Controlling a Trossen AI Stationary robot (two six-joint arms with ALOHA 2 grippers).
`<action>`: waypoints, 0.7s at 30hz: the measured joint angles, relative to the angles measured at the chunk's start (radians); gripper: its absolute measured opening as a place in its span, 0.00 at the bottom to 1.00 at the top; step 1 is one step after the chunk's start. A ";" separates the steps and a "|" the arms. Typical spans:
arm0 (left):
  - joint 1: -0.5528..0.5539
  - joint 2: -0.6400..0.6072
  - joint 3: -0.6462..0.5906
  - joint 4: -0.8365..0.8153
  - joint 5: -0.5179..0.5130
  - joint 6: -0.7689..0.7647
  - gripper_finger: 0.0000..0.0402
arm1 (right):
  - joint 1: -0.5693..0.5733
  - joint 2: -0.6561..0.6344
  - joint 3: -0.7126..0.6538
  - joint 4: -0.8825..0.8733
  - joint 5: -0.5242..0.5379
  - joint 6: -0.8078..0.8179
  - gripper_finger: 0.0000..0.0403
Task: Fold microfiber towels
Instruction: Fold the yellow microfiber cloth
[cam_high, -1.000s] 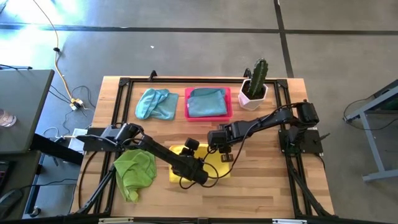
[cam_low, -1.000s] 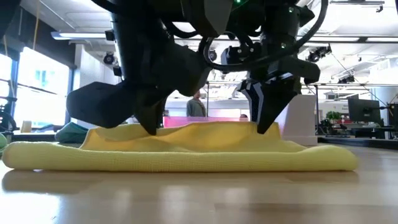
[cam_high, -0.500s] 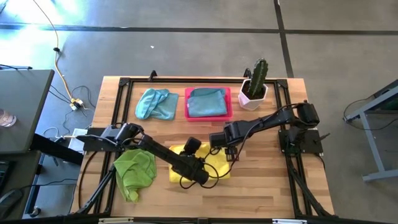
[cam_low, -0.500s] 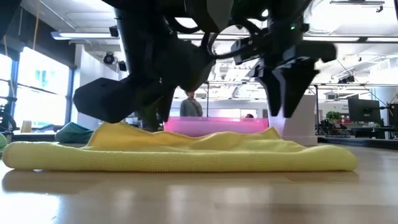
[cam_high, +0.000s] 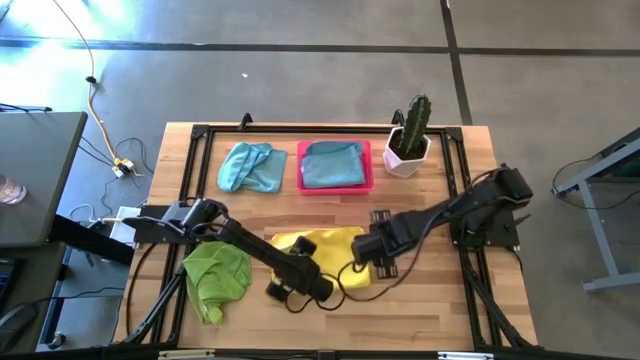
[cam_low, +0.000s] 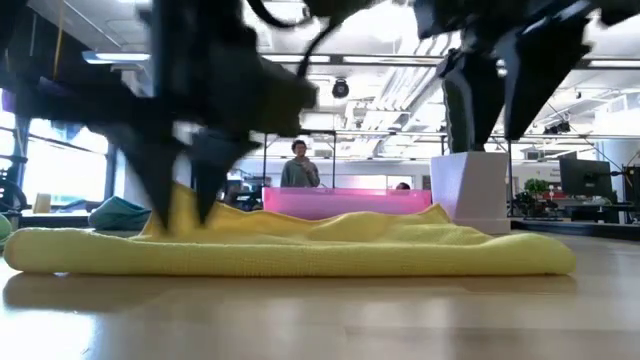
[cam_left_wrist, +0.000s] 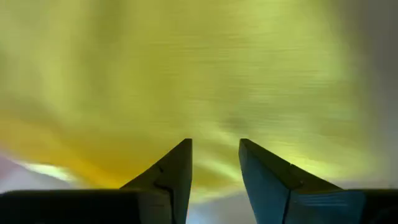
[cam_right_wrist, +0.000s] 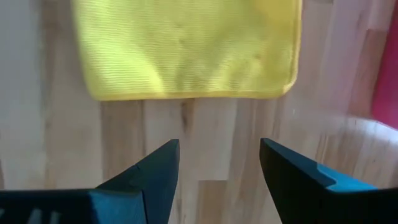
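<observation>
Right wrist view: yellow towel (cam_right_wrist: 186, 50) edge clear of open right tool (cam_right_wrist: 219, 165).

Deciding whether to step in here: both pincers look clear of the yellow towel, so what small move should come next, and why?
Probably bring both pincers back down to the yellow towel for the next fold. It lies flat, folded over, on the table. The left pincer hovers open over it, and the right pincer is open above bare wood beside its edge, holding nothing.

Four towels show: one yellow towel (cam_high: 325, 250), one green towel (cam_high: 217, 277), two blue towels (cam_high: 252, 166), and one pink tray (cam_high: 303, 168).
</observation>
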 joint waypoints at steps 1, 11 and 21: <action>-0.008 -0.017 0.000 0.002 0.040 -0.021 0.29 | 0.022 -0.002 0.000 -0.001 0.017 0.012 0.54; -0.198 -0.324 -0.189 0.242 -0.119 -0.328 0.24 | 0.197 -0.047 -0.168 0.180 0.204 0.191 0.53; -0.339 -0.409 -0.493 0.706 -0.354 -0.586 0.25 | 0.217 -0.088 -0.438 0.915 0.178 0.101 0.53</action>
